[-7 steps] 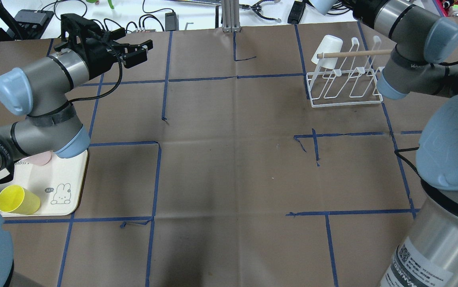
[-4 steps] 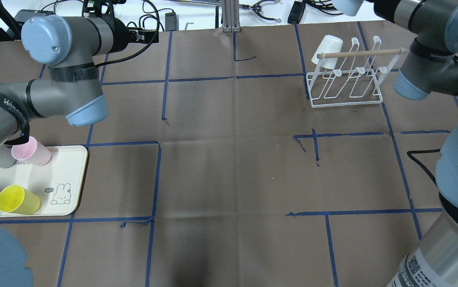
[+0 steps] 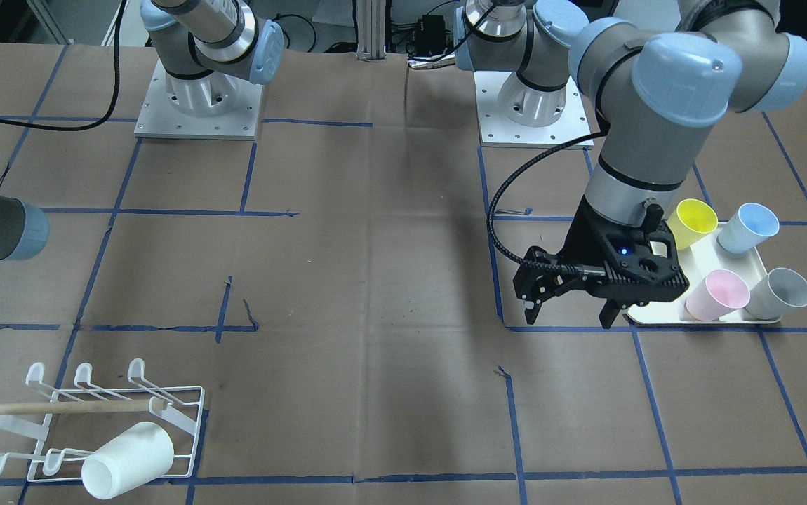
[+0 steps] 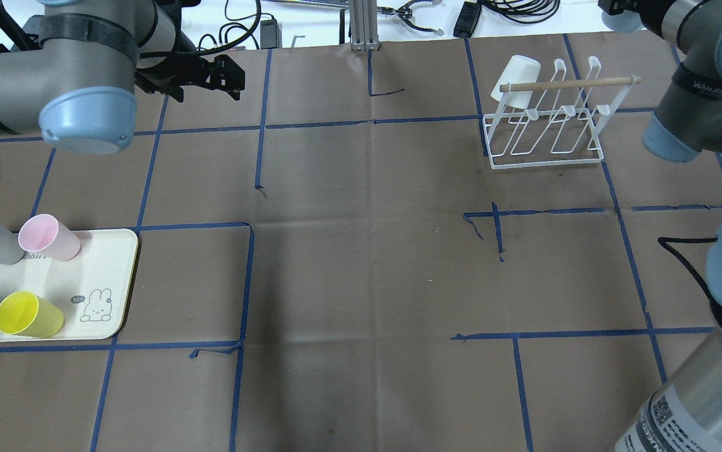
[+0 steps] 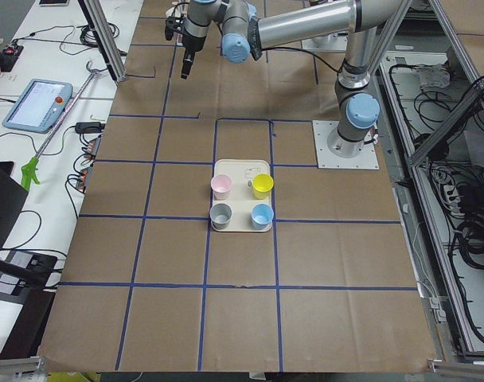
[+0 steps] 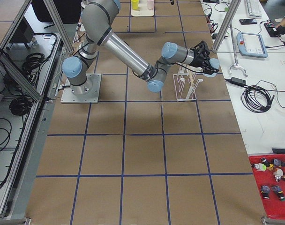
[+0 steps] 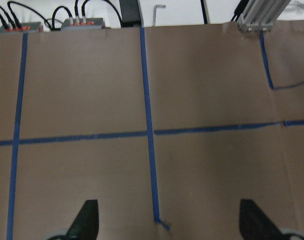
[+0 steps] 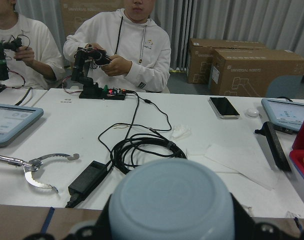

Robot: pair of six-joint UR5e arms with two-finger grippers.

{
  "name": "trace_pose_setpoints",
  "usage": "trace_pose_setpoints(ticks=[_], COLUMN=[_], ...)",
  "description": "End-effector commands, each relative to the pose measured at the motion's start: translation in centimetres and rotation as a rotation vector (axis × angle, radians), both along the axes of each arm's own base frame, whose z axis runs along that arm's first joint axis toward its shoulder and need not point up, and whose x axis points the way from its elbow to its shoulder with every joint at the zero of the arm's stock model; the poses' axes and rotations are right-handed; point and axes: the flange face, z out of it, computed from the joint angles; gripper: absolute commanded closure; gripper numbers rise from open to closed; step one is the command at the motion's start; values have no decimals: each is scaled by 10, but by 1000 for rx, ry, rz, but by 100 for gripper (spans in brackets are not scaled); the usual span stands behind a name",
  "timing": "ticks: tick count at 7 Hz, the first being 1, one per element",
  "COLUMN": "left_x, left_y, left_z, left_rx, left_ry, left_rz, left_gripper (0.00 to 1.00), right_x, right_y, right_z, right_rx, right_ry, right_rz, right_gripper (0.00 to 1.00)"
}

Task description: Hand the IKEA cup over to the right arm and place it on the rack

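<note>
Right gripper (image 8: 172,220) seemingly clenched on a pale blue cup (image 8: 169,192), left gripper (image 3: 570,315) gaping empty; cup could clip the two-o'clock rack (image 4: 568,83).

I see a pale blue cup (image 8: 172,200), white rack (image 4: 547,114), cream tray (image 4: 116,263) with a rabbit drawing (image 4: 97,307), and blue tape (image 4: 317,123) gridding the brown table (image 4: 361,270).

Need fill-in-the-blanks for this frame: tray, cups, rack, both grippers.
The cream rectangular tray carries ___ plastic cups.
The lone cup on the white wire rack with the wooden dowel handle is ___.
The black left gripper hovers empty with its fingers ___.
The held cup in the right gripper is pale ___.
Missing words: four; white; open; blue.
</note>
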Motion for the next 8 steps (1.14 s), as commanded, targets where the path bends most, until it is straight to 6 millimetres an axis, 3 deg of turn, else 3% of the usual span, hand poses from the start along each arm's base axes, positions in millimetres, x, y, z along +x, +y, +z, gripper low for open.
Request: trace_pose_setpoints(ticks=[1, 3, 5, 7, 8], left_x=[-1, -2, 3, 4, 3], left_y=[54, 90, 101, 101, 101], left_z=[28, 50, 59, 62, 63], left_rx=[166, 204, 208, 198, 192], left_ry=[3, 0, -43, -53, -48], left_rz=[39, 41, 47, 49, 52], left_gripper=[0, 0, 0, 0, 0], right_x=[-1, 5, 8, 9, 11], right_y=[4, 12, 10, 7, 7], right_z=[-23, -33, -42, -67, -67], right_rx=[11, 7, 2, -5, -15], right_ry=[7, -23, -53, -64, -60], right_rz=[-28, -36, -27, -29, -27], right_gripper=[75, 75, 75, 75, 75])
